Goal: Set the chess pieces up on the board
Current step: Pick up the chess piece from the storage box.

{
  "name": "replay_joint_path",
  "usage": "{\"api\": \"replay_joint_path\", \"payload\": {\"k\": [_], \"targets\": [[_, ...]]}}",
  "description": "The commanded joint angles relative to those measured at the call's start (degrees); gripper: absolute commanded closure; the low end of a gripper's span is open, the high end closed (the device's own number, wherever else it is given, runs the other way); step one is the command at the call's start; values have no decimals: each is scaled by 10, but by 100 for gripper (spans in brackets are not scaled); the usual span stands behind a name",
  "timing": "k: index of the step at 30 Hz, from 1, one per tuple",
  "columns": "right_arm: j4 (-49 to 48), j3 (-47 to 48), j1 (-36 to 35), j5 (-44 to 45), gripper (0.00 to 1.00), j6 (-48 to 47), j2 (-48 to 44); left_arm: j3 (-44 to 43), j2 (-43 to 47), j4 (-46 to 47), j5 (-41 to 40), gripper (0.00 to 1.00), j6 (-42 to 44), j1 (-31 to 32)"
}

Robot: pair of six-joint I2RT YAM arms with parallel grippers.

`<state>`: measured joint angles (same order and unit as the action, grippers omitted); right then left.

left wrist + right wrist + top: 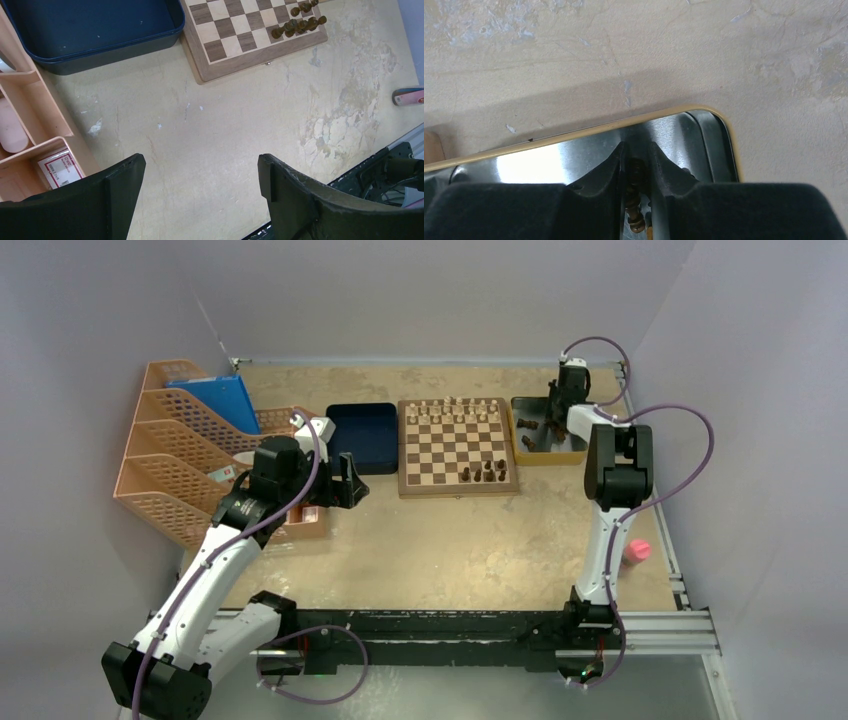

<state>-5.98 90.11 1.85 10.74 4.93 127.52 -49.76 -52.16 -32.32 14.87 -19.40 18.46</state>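
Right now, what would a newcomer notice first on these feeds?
The board sits centre-far on the table, light pieces ranked along its far edge and a few dark ones near its right corner. The right tool is down in the silver tray beside it, shut on a dark chess piece; the left tool hangs open over the table.

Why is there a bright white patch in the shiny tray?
Right wrist view: light bounces off the metal tray, making white glare; the close jaws look dark and soft. Top view: even light, chess pieces tiny and fuzzy. Left wrist view: table clear, jaws near the camera slightly blurred.
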Motion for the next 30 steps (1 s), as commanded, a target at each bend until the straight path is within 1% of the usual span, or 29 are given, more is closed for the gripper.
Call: {"api": "replay_joint_path", "payload": {"k": [1, 8, 11, 17, 26, 27, 30], "targets": [[-5, 20, 0, 12, 78, -7, -15, -2, 2, 13, -1, 17, 5, 3], [14, 28, -3, 25, 85, -6, -40, -2, 5, 13, 1, 17, 4, 3], [19, 27, -7, 39, 85, 2, -55, -2, 6, 13, 1, 17, 4, 3], [72, 58, -10, 50, 85, 33, -57, -1, 9, 12, 3, 17, 4, 3], [91, 55, -14, 51, 85, 48, -85, 0, 13, 12, 3, 17, 3, 3], [95, 55, -28, 50, 85, 50, -88, 0, 13, 12, 3, 17, 3, 3], [109, 53, -37, 51, 86, 58, -101, 0, 14, 12, 3, 17, 2, 3]]}}
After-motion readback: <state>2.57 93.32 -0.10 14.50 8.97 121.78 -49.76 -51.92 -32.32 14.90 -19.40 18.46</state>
